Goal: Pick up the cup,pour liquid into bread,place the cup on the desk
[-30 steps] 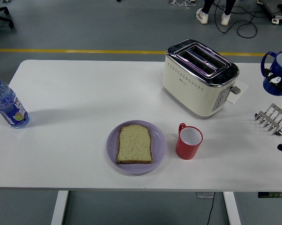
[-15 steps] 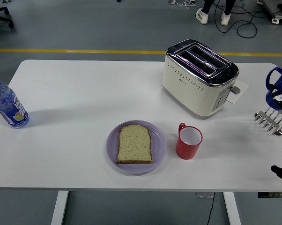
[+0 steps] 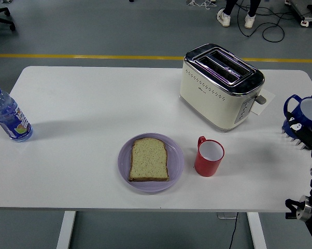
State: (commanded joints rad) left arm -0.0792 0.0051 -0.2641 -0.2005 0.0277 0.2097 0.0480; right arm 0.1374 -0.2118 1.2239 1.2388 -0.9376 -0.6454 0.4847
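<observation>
I see my right hand (image 3: pixel 305 129) at the far right edge, fingers seemingly wrapped around a blue cup (image 3: pixel 301 111), though partly cropped. The bread (image 3: pixel 149 159) lies on a purple plate (image 3: pixel 176 161), near centre, red cup (image 3: pixel 209 156) just right.

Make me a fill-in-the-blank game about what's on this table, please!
1. The slice of bread lies on a ____ plate.
2. The red cup stands to the ____ of the plate in the picture.
3. The water bottle stands near the table's ____ edge.
4. The toaster's two slots are ____.

Missing words: purple; right; left; empty
</observation>
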